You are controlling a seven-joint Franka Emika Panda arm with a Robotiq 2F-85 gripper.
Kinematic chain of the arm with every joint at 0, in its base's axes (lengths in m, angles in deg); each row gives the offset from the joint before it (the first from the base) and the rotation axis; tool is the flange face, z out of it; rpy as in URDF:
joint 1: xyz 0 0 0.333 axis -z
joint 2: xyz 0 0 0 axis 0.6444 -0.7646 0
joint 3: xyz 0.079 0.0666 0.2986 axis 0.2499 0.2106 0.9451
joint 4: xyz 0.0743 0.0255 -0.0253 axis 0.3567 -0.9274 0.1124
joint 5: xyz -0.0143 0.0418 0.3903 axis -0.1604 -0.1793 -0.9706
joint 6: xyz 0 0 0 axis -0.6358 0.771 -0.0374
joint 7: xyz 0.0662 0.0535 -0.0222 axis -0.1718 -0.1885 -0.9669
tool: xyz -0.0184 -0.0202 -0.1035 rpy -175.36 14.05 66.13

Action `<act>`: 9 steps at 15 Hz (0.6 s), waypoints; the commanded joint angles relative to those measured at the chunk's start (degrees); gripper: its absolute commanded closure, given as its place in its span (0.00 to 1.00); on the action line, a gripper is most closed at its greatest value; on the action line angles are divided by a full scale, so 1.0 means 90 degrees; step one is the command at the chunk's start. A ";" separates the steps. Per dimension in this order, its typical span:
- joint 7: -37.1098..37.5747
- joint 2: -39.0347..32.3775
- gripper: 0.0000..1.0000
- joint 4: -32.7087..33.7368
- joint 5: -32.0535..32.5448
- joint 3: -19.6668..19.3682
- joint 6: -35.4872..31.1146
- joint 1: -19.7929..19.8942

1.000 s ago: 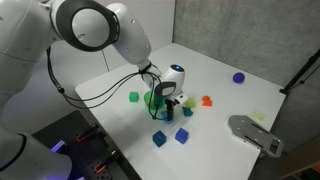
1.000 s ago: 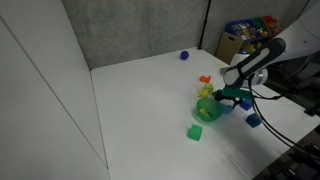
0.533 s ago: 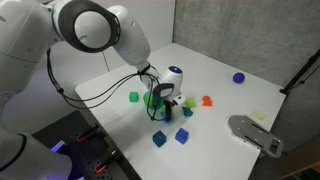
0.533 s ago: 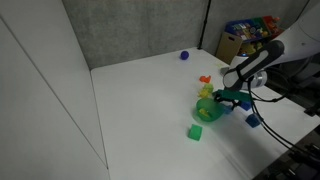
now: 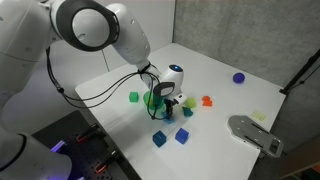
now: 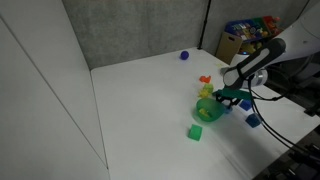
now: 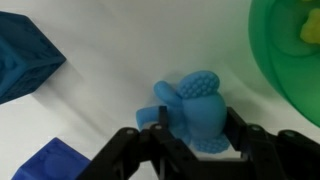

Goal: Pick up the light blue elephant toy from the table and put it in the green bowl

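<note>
In the wrist view the light blue elephant toy (image 7: 195, 108), lumpy with a dimpled back, lies on the white table between my black fingers. My gripper (image 7: 197, 126) is closing around it, one pad beside each flank. The green bowl (image 7: 296, 62) curves in at the upper right, close beside the toy, with a yellow piece (image 7: 311, 30) inside. In both exterior views the gripper (image 5: 168, 107) (image 6: 228, 97) is down at the table right next to the bowl (image 5: 156, 101) (image 6: 206, 109). The elephant toy is partly hidden under the hand there.
Two dark blue cubes (image 7: 22, 55) (image 7: 55, 162) lie to the left of the toy (image 5: 160, 138) (image 5: 182, 135). A green cube (image 5: 133, 97), an orange toy (image 5: 207, 101), a teal piece (image 5: 187, 112) and a purple ball (image 5: 239, 77) are scattered around. A grey device (image 5: 255, 133) sits near the table edge.
The arm stays in the same place beside the bowl in both exterior views; no object has shifted.
</note>
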 commanded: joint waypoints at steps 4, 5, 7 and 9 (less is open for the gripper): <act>-0.0236 0.0558 0.88 -0.0153 -0.0248 0.0152 0.0029 0.0082; -0.0242 0.0633 0.88 -0.0154 -0.0258 0.0165 0.0023 0.0073; -0.0251 0.0830 0.90 -0.0166 -0.0277 0.0218 0.0040 0.0070; -0.0281 0.1061 0.90 -0.0215 -0.0307 0.0303 0.0032 0.0068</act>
